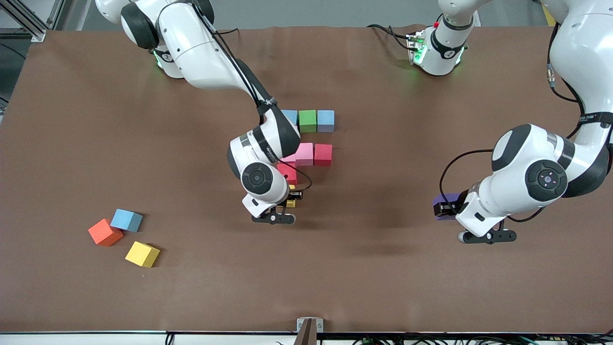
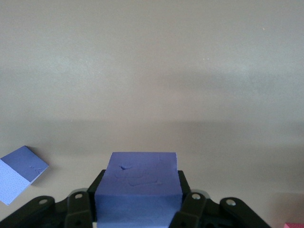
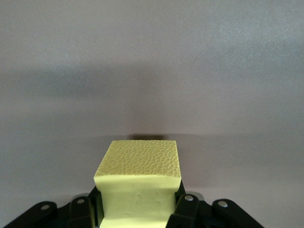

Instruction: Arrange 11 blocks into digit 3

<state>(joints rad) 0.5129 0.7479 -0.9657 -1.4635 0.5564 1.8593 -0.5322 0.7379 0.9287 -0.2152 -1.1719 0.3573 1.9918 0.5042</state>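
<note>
The partial figure has a row of a light blue block (image 1: 289, 116), a green block (image 1: 307, 120) and another light blue block (image 1: 325, 120). Nearer the front camera lie a pink block (image 1: 304, 154), a red block (image 1: 323, 155) and a second red block (image 1: 287, 172), partly under the right arm. My right gripper (image 1: 290, 200) (image 3: 137, 209) is shut on a yellow block (image 1: 290, 202) (image 3: 140, 180), low over the table just past that second red block. Toward the left arm's end, my left gripper (image 1: 448, 207) (image 2: 137, 206) is shut on a purple block (image 1: 444, 200) (image 2: 138, 183).
Toward the right arm's end lie three loose cubes close together: an orange one (image 1: 105, 232), a blue one (image 1: 126, 220) and a yellow one (image 1: 142, 254). A blue block (image 2: 21, 171) shows at the edge of the left wrist view.
</note>
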